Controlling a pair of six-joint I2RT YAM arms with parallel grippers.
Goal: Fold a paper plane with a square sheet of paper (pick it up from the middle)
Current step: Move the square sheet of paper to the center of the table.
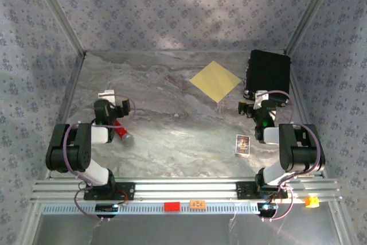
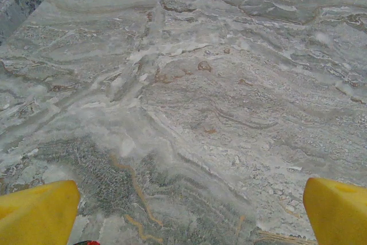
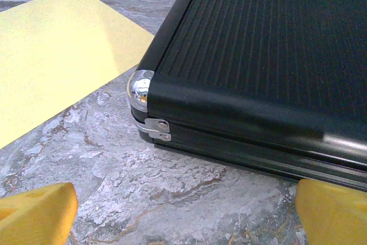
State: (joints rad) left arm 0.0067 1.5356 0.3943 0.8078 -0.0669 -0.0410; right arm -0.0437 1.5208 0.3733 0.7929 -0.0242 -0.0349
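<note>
The square sheet of paper (image 1: pixel 215 81) is plain yellow and lies flat on the marble table at the back centre, turned like a diamond. In the right wrist view the sheet (image 3: pixel 57 55) is at the upper left. The paper plane is not folded yet. My left gripper (image 1: pixel 112 96) hovers over the left of the table, far from the sheet. It is open (image 2: pixel 186 222), with bare marble between its yellow fingers (image 2: pixel 37 213). My right gripper (image 1: pixel 257 100) is at the black case's near edge, right of the sheet. It is open (image 3: pixel 183 216) and holds nothing.
A black rectangular case (image 1: pixel 268 74) lies at the back right, its ribbed lid and metal corner (image 3: pixel 140 87) close ahead of the right gripper. A small printed card (image 1: pixel 243 144) lies near the right arm. A red-handled tool (image 1: pixel 121 133) lies by the left arm. Patterned walls enclose the table.
</note>
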